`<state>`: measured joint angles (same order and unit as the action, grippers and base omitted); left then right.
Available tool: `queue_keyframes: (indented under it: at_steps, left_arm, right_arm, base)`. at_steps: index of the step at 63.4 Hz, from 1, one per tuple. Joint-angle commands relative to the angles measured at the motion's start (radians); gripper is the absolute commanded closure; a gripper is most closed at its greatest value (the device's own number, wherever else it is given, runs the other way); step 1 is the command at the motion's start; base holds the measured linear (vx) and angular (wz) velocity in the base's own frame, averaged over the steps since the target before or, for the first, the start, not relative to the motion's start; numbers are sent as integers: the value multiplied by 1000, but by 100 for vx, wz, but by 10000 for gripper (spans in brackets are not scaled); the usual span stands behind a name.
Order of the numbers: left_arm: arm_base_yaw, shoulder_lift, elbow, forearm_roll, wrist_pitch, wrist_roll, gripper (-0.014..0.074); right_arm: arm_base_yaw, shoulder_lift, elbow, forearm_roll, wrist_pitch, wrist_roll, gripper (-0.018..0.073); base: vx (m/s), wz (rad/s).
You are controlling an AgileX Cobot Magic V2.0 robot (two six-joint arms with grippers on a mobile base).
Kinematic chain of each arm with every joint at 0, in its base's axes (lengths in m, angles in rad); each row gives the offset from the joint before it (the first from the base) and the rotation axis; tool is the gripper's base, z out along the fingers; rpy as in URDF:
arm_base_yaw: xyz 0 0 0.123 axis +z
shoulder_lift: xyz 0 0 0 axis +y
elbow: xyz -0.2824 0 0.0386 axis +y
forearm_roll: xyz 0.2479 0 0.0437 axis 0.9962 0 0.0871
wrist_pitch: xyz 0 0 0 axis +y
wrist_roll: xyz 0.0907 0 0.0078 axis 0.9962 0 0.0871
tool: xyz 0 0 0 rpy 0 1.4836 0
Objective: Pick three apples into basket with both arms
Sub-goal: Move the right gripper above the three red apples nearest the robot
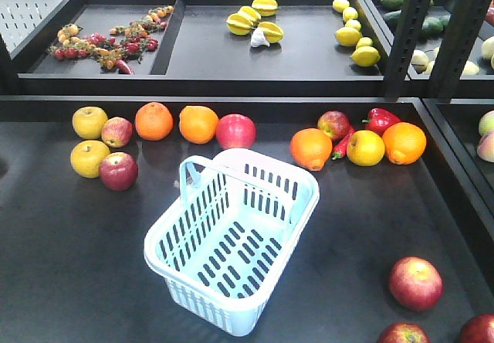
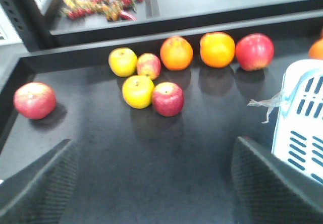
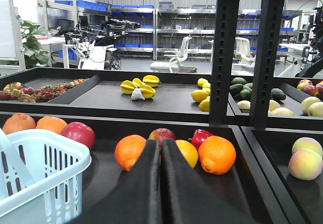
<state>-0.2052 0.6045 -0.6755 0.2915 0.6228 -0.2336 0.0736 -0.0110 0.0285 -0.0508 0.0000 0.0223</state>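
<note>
Three apples (image 1: 415, 283) lie right of the basket (image 1: 231, 259).

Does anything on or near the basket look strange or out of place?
A thin scrap of clear plastic hangs off the basket rim in the left wrist view, like leftover tape or a tag. The basket also sits turned at an angle to the table edges.

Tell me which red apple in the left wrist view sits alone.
The red apple at the far left, with bare surface around it. The second red apple sits against a yellow apple; the third red apple ends the row of oranges.
</note>
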Motion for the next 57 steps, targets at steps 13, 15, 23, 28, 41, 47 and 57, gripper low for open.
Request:
queue_keyframes:
  at_steps: [13,15,23,28,41,47,57]
  left_arm:
    - [-1,-114,-17,14,-28,-13,7]
    - [-1,-115,-17,14,-27,-13,7]
    - [-1,-115,-17,13,-27,-13,7]
    - [-1,-115,-17,13,-27,-13,7]
    - [-1,-115,-17,13,-27,-13,7]
    - [-1,-115,-17,13,-27,-13,7]
    - [-1,-115,-17,13,-27,-13,7]
  right_arm:
    - [-4,2,14,-9,-69,-5,568]
    - [-4,2,14,-9,-69,-5,568]
    - [-4,2,14,-9,-74,-5,568]
    - [-4,2,13,-9,-102,-5,568]
    - [-4,2,-24,37,-95,-1,568]
    - [-4,2,-97,61,-31,-1,568]
    - [-4,52,-292,65,146,-1,568]
  base:
    - [0,0]
    - [0,0]
    - [0,0]
    - [0,0]
    - [0,0]
    - [0,0]
    - [0,0]
